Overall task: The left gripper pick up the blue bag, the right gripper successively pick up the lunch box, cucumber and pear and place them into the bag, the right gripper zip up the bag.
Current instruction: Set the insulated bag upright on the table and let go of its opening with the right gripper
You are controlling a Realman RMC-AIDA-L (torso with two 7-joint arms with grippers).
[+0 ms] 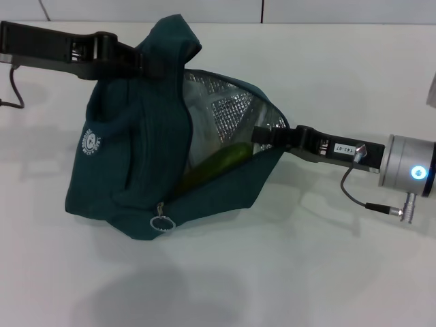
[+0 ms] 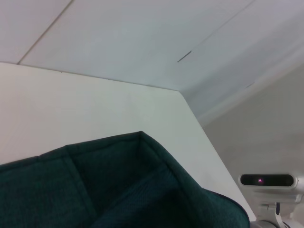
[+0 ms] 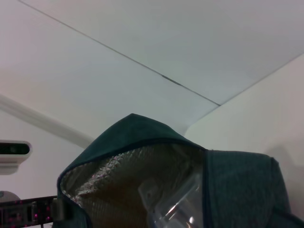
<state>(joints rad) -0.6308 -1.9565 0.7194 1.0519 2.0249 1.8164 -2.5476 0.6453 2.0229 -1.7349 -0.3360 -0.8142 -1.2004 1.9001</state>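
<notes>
The blue bag (image 1: 129,163) stands on the white table with its mouth open toward the right, showing the silver foil lining (image 1: 228,109). My left gripper (image 1: 151,60) is shut on the bag's top fabric and holds it up. The cucumber (image 1: 216,163) lies inside along the lower edge of the opening. My right gripper (image 1: 267,136) reaches into the bag's mouth just above the cucumber's end. The lunch box (image 3: 176,205) shows as clear plastic inside the lining in the right wrist view. The bag's fabric (image 2: 118,190) covers the lower part of the left wrist view. The pear is out of view.
The ring zip pull (image 1: 163,222) hangs at the bag's front lower corner. The white table (image 1: 306,272) spreads in front and to the right. A grey object (image 1: 432,92) shows at the right edge. A camera unit (image 2: 266,181) stands beyond the table corner.
</notes>
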